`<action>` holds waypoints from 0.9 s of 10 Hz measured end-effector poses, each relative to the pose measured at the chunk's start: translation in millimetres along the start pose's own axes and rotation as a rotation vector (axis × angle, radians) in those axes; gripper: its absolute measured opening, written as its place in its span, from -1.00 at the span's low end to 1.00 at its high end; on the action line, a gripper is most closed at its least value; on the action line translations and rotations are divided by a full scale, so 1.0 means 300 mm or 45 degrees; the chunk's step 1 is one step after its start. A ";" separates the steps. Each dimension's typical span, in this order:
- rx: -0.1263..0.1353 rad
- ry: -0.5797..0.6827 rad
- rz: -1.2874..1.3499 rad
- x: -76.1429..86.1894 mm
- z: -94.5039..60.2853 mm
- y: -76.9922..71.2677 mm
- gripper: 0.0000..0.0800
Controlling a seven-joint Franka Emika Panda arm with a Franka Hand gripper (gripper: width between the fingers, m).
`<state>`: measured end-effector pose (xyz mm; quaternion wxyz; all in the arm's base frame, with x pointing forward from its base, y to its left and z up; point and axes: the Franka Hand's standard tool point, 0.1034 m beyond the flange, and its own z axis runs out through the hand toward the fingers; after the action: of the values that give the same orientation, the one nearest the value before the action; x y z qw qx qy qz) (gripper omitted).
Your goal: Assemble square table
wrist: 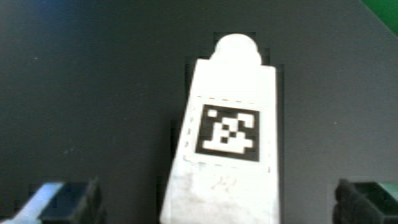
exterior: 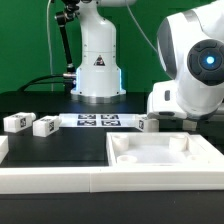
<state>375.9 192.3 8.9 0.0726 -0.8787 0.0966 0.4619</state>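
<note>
Green backdrop, black counter (exterior: 30, 105). You've got the arm base (exterior: 96, 60) at back centre, and a big white arm link (exterior: 195, 75) fills the exterior view's right.

The tabletop slab (exterior: 165, 152) lies flat at the front, towards the exterior view's right, with its recessed panels facing up. It sits just behind the long white rail (exterior: 50, 178); can't tell if they touch.

Two legs (exterior: 15, 122) (exterior: 45, 125) lie side by side on the exterior view's left, near each other but apart. The marker board (exterior: 97, 121) is flat mid-counter. A third leg (exterior: 150, 124) lies just beyond the board's right end, close under the arm link.

In the wrist view, one tagged leg (wrist: 228, 130) lies flat on the counter, tag up, running lengthwise between the two fingertips (wrist: 63, 200). The jaws are wide apart, one on each side of that leg, with clear black counter between each tip and the leg. Nothing is held. You can't tell from the frames whether it's the third leg.
</note>
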 end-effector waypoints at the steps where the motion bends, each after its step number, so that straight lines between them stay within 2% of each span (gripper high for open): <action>1: -0.005 0.000 -0.001 -0.001 0.009 -0.002 0.62; 3: -0.006 0.010 -0.004 0.003 0.011 -0.008 0.62; 4: -0.006 0.011 -0.004 0.003 0.011 -0.008 0.31; 5: -0.006 0.011 -0.004 0.003 0.010 -0.008 0.31; 6: -0.006 0.012 -0.004 0.003 0.010 -0.008 -0.14; 7: -0.006 0.012 -0.004 0.003 0.010 -0.008 -0.28; 9: -0.004 0.013 -0.005 0.004 0.008 -0.006 -0.28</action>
<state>375.1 194.5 6.5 0.0714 -0.8813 0.0944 0.4575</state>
